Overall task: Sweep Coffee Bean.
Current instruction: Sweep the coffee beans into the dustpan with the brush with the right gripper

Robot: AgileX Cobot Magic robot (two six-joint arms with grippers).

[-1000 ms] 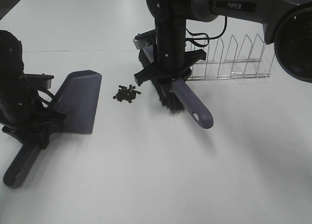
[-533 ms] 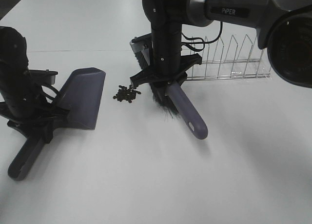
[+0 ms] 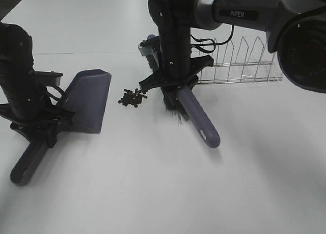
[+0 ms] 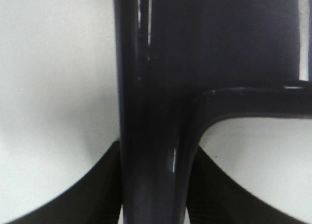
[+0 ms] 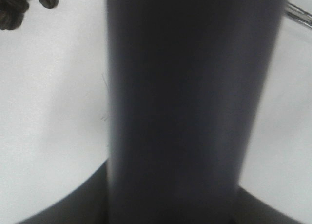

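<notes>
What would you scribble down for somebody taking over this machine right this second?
Grippers: left gripper shut on the dustpan handle; right gripper shut on the brush handle.
Things: the dustpan rests on the table, open edge facing the coffee beans. The beans lie in one small pile, short of the pan's edge, with the brush's bristles just to their right.
Done: both tools grasped and lined up either side of the pile.
Left: sweep the pile leftward into the dustpan; no beans show in it yet.
</notes>
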